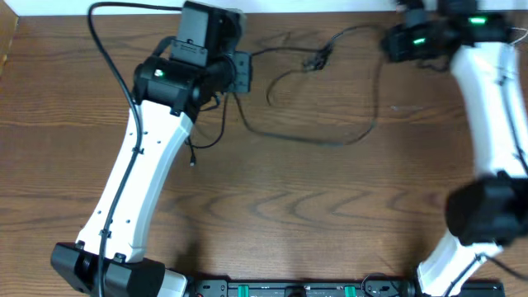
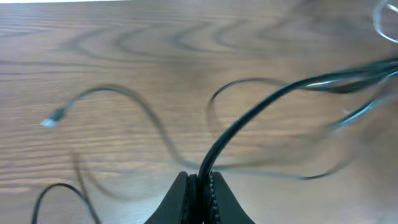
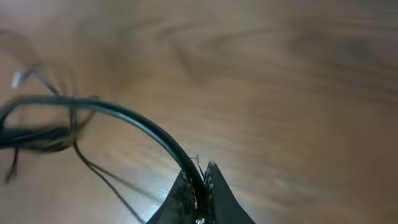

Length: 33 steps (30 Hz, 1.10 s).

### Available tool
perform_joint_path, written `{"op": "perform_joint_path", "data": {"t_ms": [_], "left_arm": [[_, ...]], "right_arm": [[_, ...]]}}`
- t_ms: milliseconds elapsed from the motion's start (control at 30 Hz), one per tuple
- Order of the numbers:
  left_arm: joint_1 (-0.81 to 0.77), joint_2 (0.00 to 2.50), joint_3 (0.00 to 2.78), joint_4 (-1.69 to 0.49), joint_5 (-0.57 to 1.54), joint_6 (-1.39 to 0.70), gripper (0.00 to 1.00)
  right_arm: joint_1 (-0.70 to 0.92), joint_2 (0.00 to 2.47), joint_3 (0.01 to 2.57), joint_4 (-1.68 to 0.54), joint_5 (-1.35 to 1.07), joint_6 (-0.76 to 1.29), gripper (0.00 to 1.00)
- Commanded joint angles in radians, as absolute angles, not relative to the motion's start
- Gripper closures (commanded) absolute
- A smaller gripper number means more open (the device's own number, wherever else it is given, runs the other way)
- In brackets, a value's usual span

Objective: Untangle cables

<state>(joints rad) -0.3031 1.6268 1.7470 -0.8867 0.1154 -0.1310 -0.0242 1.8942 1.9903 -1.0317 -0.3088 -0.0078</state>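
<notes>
Thin black cables [image 1: 313, 136] loop across the far middle of the table, with a tangle of cable [image 1: 318, 59] near the back. My left gripper [image 1: 239, 74] is at the back left, shut on a black cable [image 2: 249, 115] that rises from its jaws [image 2: 200, 186] toward the tangle. My right gripper [image 1: 392, 41] is at the back right, shut on a black cable [image 3: 134, 121] between its jaws [image 3: 200, 180]. A small plug end [image 2: 53, 120] lies on the wood. A white loop [image 2: 382, 22] shows at the left wrist view's right edge.
The table is brown wood [image 1: 313, 214]. A black cable end [image 1: 191, 161] hangs beside the left arm. A black rail with green parts [image 1: 289, 289] runs along the front edge. The right arm's base [image 1: 487, 210] stands at the front right.
</notes>
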Motion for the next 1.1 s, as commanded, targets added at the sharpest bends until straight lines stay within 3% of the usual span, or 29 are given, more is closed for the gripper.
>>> {"op": "perform_joint_path", "data": {"t_ms": [0, 233, 800, 900, 1067], "left_arm": [[-0.234, 1.593, 1.757, -0.871, -0.062, -0.128, 0.93], [-0.056, 1.584, 1.757, -0.872, -0.15, -0.13, 0.92], [0.218, 1.584, 1.757, -0.946, -0.198, -0.159, 0.93], [0.225, 1.584, 1.757, -0.979, -0.166, -0.159, 0.93], [0.187, 1.584, 1.756, -1.005, 0.122, -0.072, 0.93]], "right_arm": [[-0.109, 1.836, 2.017, -1.089, -0.124, 0.18, 0.99], [-0.176, 1.884, 2.006, -1.215, 0.009, 0.27, 0.99], [-0.178, 2.094, 2.006, -1.328, -0.088, 0.211, 0.99], [-0.153, 2.109, 2.006, -1.32, -0.209, 0.107, 0.99], [-0.041, 2.111, 2.006, -1.322, -0.321, -0.045, 0.99]]}}
